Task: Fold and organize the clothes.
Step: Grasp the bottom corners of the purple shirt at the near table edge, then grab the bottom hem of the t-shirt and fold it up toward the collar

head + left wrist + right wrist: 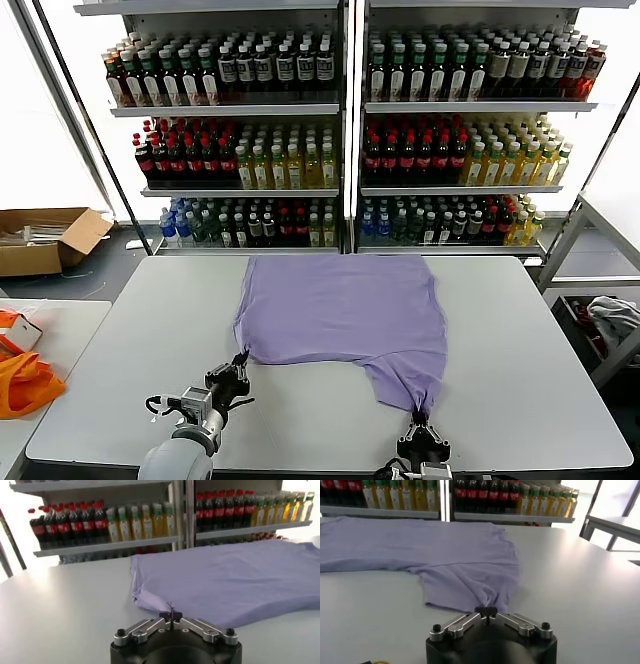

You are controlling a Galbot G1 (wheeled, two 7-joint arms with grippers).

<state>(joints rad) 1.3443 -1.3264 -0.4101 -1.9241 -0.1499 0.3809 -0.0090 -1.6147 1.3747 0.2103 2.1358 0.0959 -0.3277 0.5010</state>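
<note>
A lavender T-shirt lies spread on the pale table, its near right part pulled into a point towards me. My left gripper sits at the shirt's near left corner, shut on a pinch of that corner. In the left wrist view the gripper has its jaws together on the shirt. At the near right corner my right gripper is shut on the pointed tip. In the right wrist view the purple cloth runs straight into that gripper.
Shelves of bottles stand behind the table. An orange bag lies on a side table at the left, and a cardboard box sits on the floor beyond it. A grey-white cloth bundle rests on a rack at the right.
</note>
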